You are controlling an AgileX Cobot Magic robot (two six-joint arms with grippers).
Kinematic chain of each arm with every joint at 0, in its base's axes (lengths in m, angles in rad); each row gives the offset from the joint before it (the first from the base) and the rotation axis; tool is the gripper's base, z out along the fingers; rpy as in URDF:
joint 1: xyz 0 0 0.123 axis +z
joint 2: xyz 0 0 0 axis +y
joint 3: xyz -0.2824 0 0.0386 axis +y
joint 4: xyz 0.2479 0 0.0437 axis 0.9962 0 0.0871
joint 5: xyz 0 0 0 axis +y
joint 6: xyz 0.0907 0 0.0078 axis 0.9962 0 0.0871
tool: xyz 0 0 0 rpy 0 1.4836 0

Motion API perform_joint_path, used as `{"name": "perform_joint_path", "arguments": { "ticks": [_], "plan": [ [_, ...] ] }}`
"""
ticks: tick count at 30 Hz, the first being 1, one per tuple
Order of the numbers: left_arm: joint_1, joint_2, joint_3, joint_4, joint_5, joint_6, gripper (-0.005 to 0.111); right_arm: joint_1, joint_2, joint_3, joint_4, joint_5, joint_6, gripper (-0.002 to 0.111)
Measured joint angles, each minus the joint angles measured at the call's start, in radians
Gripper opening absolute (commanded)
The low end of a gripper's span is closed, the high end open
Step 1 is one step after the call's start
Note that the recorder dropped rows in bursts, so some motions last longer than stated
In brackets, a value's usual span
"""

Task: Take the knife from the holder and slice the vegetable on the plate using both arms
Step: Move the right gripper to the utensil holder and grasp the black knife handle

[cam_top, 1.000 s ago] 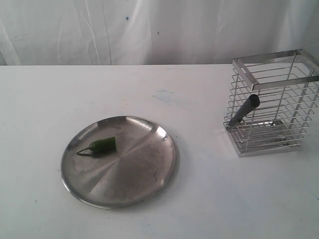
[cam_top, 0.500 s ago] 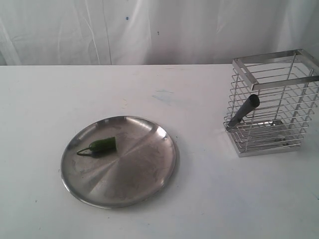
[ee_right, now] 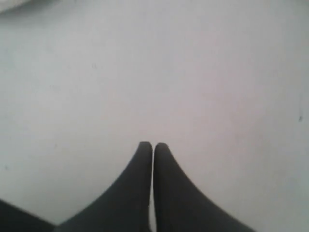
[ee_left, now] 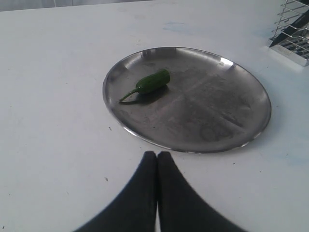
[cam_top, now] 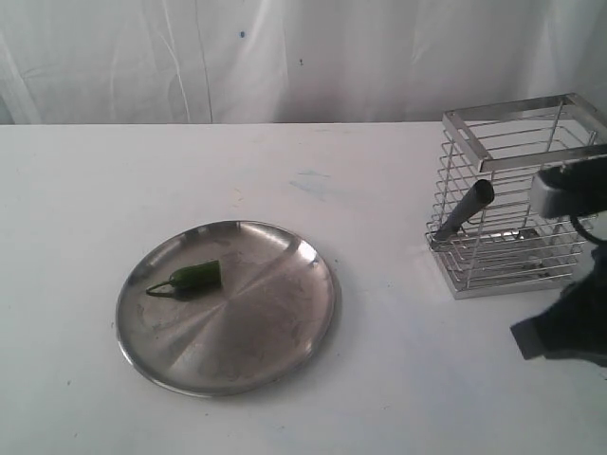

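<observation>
Jaws on both arms are pressed together, empty.

Exterior view: the right arm [cam_top: 567,322] has just come into frame at four o'clock, in front of the holder [cam_top: 517,123], where a moment ago only bare desk [cam_top: 398,379] showed. The knife [cam_top: 465,210] leans inside the holder, handle tipped toward one o'clock. At the holder's eight o'clock, the plate [cam_top: 285,360] carries the vegetable [cam_top: 194,277] on its ten o'clock side.

Left wrist view: the plate and vegetable lie just ahead of the closed tips.

Right wrist view: blank desk only (no holder in sight).

The knife fetch looks to be starting, and the right jaws must part first.
</observation>
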Motion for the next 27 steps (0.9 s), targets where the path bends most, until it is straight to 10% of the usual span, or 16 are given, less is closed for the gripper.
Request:
{"name": "perform_joint_path", "arguments": {
  "ticks": [8,27],
  "plan": [
    [0.000,0.000,0.000,0.000,0.000,0.000,0.000,0.000,0.017,0.000,0.002,-0.225,-0.096,0.078],
    [0.000,0.000,0.000,0.000,0.000,0.000,0.000,0.000,0.249,-0.122,0.134,-0.474,-0.035,0.080]
  ]
}}
